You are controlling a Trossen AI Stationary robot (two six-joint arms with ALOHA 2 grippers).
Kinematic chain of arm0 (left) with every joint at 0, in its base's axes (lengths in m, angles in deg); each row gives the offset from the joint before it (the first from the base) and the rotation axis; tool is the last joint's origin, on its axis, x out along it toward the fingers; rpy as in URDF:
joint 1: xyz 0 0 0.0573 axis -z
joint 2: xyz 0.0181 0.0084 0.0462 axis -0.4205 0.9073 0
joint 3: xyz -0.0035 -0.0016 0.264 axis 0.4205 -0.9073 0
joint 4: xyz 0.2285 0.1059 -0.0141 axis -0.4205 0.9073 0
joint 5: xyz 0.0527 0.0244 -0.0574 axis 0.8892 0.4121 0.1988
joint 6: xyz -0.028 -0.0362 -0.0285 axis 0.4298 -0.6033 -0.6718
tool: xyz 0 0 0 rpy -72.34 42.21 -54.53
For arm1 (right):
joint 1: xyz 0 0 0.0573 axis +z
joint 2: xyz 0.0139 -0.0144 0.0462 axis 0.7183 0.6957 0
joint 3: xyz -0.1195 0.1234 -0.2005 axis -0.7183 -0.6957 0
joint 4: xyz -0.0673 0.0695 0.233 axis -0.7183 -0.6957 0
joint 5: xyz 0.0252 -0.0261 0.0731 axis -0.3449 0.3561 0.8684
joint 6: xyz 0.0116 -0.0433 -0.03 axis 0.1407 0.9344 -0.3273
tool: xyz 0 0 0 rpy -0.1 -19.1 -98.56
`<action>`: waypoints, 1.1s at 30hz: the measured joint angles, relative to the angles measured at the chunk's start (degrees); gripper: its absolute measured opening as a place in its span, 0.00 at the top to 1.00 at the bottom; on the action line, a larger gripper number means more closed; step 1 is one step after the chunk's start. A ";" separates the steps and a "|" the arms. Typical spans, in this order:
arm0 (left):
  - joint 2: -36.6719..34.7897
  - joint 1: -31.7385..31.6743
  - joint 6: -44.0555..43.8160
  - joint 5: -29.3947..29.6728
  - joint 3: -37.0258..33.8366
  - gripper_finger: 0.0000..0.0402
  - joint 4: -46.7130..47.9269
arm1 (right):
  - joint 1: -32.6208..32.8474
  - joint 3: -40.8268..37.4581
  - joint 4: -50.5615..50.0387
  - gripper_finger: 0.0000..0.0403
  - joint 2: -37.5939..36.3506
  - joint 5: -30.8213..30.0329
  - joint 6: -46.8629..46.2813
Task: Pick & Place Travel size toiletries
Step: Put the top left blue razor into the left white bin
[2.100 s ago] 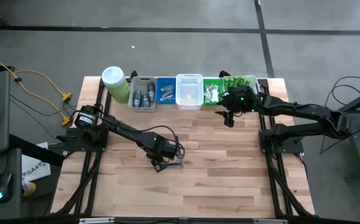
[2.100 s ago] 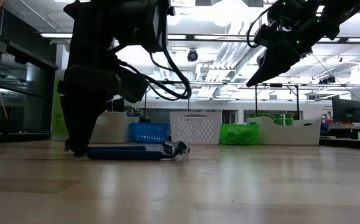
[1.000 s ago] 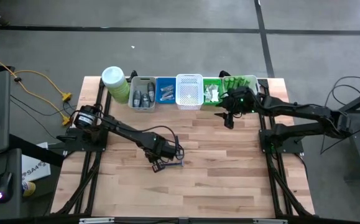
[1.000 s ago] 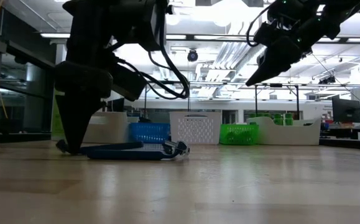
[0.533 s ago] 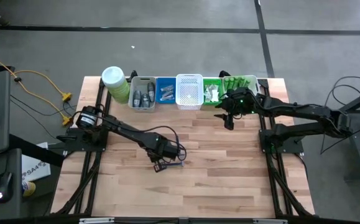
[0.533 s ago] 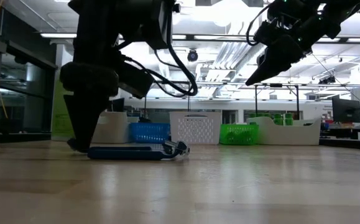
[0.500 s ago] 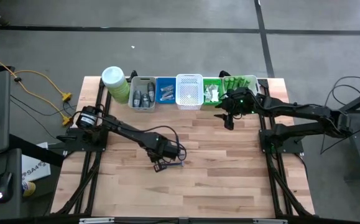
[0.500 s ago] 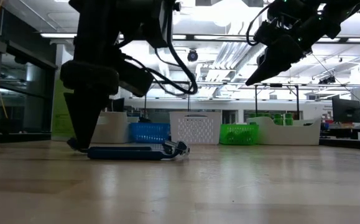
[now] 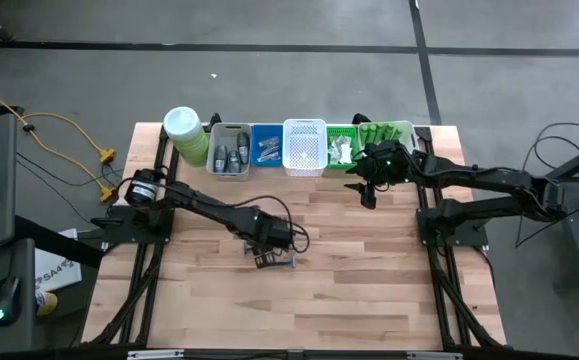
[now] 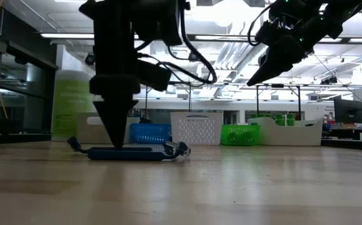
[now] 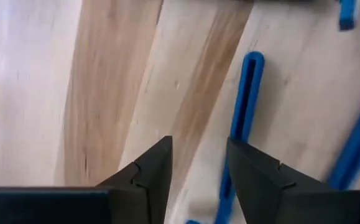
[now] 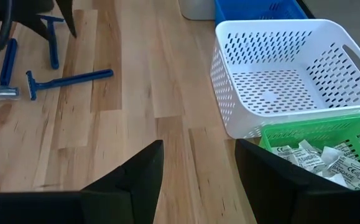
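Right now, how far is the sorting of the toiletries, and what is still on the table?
Done: the grey bin, blue bin and green basket already hold items; the white basket looks empty. In hand: nothing; the left gripper, jaws open, is down beside a blue razor. Left: three blue razors on the table. The right gripper waits, open, near the baskets.

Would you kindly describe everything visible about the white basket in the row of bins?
The white basket is a rectangular bin, plastic by its look, with walls and floor perforated by rows of small slots and a smooth rolled rim with a handle cut-out at one end. It stands upright and looks empty. It sits at the table's far edge, between the blue bin and the green basket of white sachets, close against both. Neither tool touches it.
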State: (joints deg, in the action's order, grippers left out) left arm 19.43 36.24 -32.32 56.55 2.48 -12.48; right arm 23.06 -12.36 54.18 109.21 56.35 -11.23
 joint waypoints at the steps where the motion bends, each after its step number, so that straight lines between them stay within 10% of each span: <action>1: 0.10 -0.04 1.77 0.04 -0.41 0.63 -0.88 | 0.00 0.00 -0.04 0.52 0.00 0.00 -0.02; 33: -0.79 -0.50 21.59 -11.86 -1.22 0.63 -1.50 | 0.00 0.00 -1.25 0.52 0.01 -0.19 0.20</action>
State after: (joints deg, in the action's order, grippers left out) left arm 18.64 35.74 -10.73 44.69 1.26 -13.98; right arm 23.06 -12.36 52.93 109.21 56.15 -11.04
